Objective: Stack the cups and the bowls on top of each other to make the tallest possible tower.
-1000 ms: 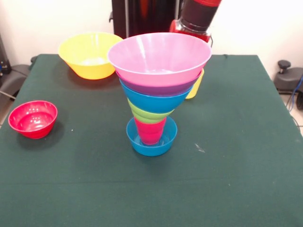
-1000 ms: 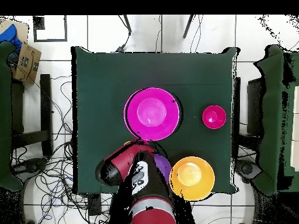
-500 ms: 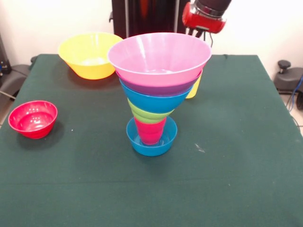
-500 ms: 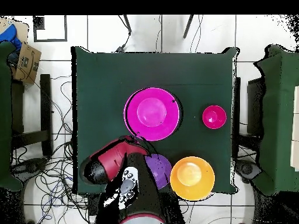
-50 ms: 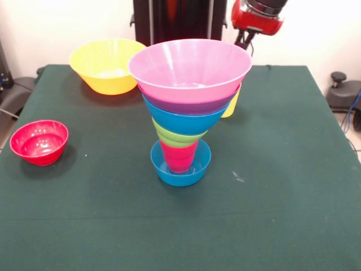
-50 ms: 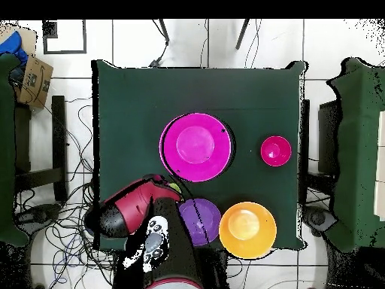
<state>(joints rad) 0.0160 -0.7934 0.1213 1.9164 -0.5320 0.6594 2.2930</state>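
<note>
The worktop is a square surface under dark green cloth, and the tower stands near its middle, upright, its long axis vertical and its shape a funnel that widens upward. The tower's parts, all glossy smooth plastic, run from the big pink bowl on top, empty inside, down through a purple bowl nested under it, a medium blue bowl, a lime green bowl, and a red cup standing mouth up in the small blue bowl that forms the base on the cloth. The large yellow bowl sits open side up and empty beyond the tower and to its left in the front view, well apart from it. A second purple bowl shows from overhead between the tower and the yellow bowl, empty, hidden behind the tower in the front view. The small red bowl rests empty to the tower's left, near the worktop's edge. A yellow cup peeks out just behind the tower's right side. The arm's red and black end hangs above and behind the tower to the right; the pincer is closed.
</note>
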